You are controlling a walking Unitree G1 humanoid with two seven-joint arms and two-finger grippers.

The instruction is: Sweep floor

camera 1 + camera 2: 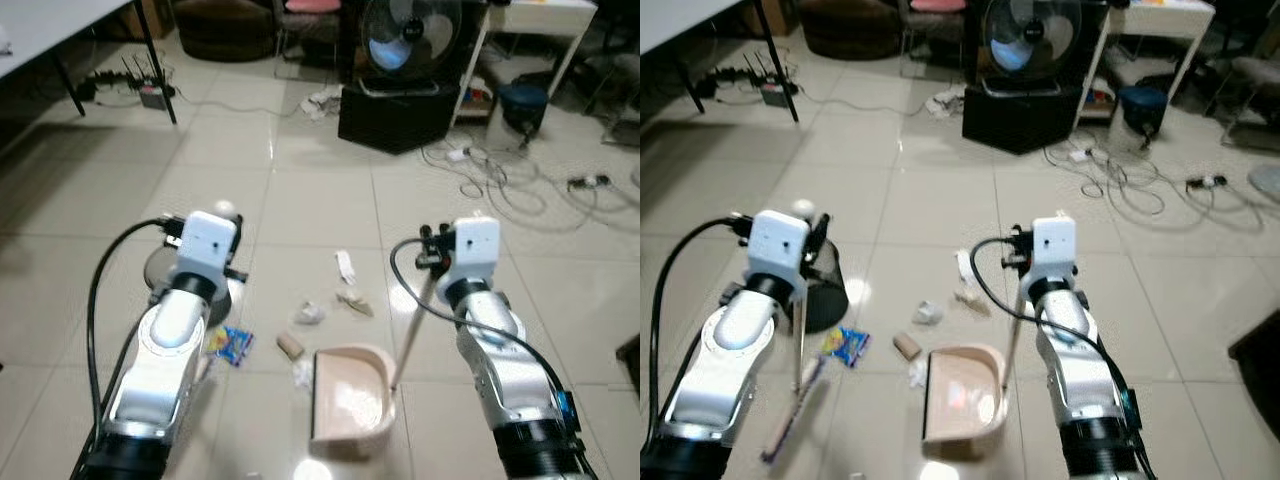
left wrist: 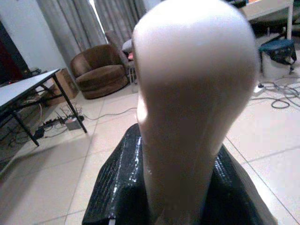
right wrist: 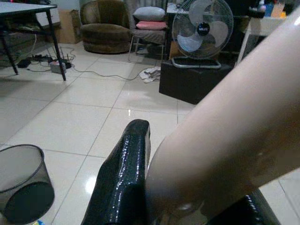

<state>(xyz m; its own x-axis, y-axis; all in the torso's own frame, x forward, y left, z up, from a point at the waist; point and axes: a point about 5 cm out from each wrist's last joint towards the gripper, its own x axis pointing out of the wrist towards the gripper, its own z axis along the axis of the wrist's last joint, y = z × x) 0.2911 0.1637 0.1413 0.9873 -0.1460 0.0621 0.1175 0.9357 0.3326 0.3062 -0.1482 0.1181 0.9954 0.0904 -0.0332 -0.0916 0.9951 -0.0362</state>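
Note:
My left gripper [image 2: 178,197] is shut on the pale broom handle [image 2: 187,93], just below its rounded top. The broom [image 1: 797,375] slants down to its brush on the tiles by my left arm. Around the long thin handle [image 1: 410,335] of the beige dustpan [image 1: 350,405], my right gripper [image 3: 187,187] is shut. The pan rests on the floor between my arms. Litter lies just beyond it: a crumpled white paper [image 1: 310,313], a colourful wrapper [image 1: 232,345], a brown scrap [image 1: 290,345] and a white strip [image 1: 345,266].
A black mesh wastebasket [image 1: 826,288] stands by my left arm. Farther off are a floor fan [image 1: 405,40] on a black box [image 1: 395,118], loose cables [image 1: 490,175], a table leg [image 1: 160,65] with a power strip [image 1: 150,95], and a brown armchair [image 3: 103,26].

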